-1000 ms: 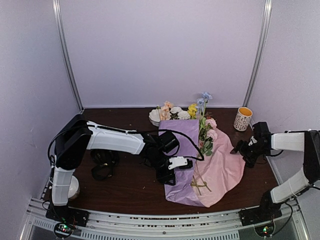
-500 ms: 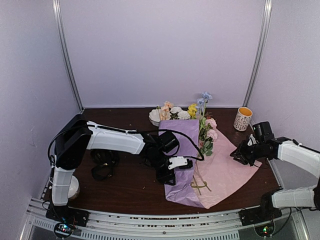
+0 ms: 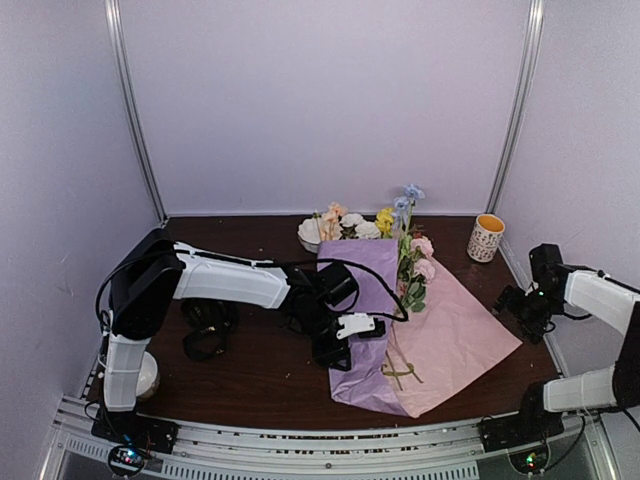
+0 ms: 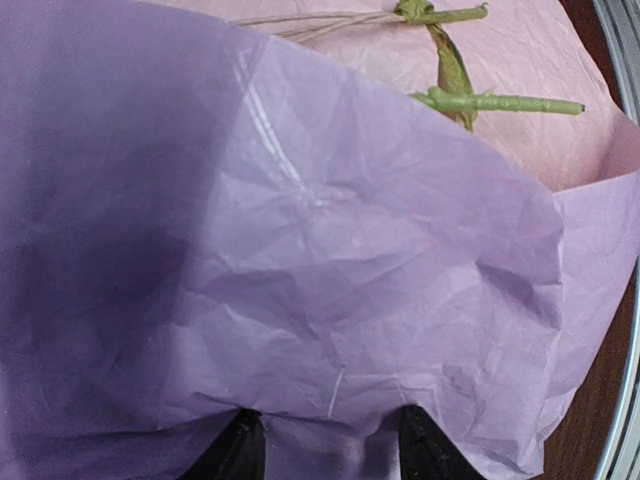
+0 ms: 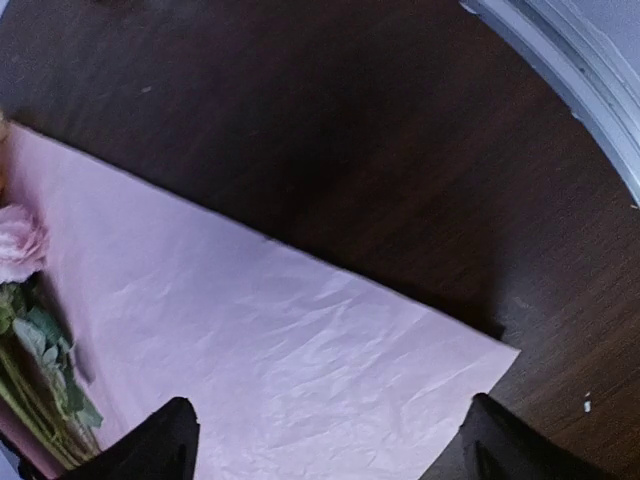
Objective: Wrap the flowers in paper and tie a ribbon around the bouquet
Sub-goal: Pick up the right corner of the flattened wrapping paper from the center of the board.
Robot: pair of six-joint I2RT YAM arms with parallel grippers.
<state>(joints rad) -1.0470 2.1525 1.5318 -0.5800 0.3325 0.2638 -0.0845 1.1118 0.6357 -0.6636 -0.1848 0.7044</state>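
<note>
A: Left wrist view: how should the fold be carried?
B: The left gripper (image 4: 330,452) has its fingers part-way apart with the paper (image 4: 300,250) bunched between them; a grip is unconfirmed. Draw the flap slowly over the flowers (image 4: 500,101) ahead.
A: And rightward?
B: The right gripper (image 5: 330,440), jaws wide and empty, hovers over the pink corner. Dark table (image 5: 300,120) beyond; pale walls (image 3: 320,100).

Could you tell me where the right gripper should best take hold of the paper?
Likely the right corner of the thin pink-and-lilac paper sheet, coming from the right: it lies flat, clear of the green flower stems, facing the open right gripper.
</note>
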